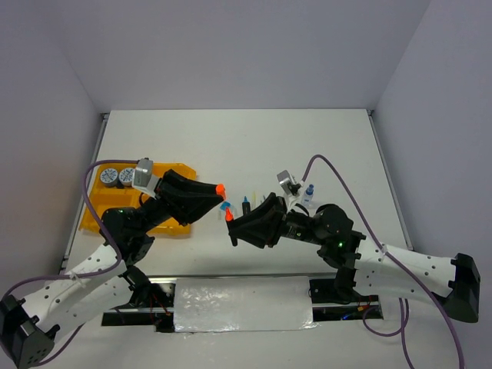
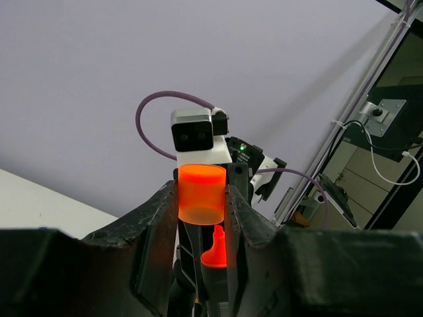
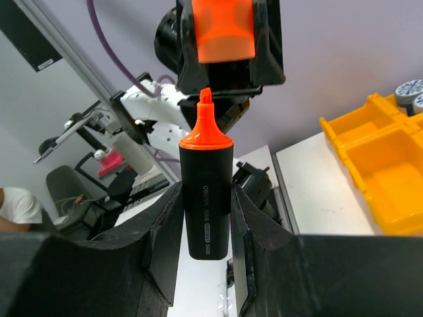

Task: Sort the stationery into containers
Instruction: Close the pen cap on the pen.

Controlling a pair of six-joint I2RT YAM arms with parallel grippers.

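**Item 1.** The left gripper (image 2: 201, 201) is found closed on the orange cap (image 2: 201, 193). The cap is pinched between both fingers (image 2: 157, 218).

**Item 2.** The right gripper (image 3: 207, 221) is found closed around the barrel of the black marker (image 3: 207, 198). The orange tip (image 3: 205, 105) is left bare and projects past the fingers.

**Item 3.** In the top view both items are held above the table (image 1: 254, 146), just below the centre of the frame. The cap lies to the upper left of the tip, and a small gap is seen between them.

**Item 4.** In the right wrist view the marker's long axis runs straight up the frame. The cap is placed directly above the tip but is offset slightly to the right. The 2 axes are judged to be nearly in line. A small sideways correction, followed by a push along that axis, is judged to be required for capping.

**Item 5.** The tray (image 1: 98, 221) is located at the left of the top view, with 2 tins (image 1: 109, 176) in its upper corner. The left arm is the nearer to it. The marker is not yet deposited there.
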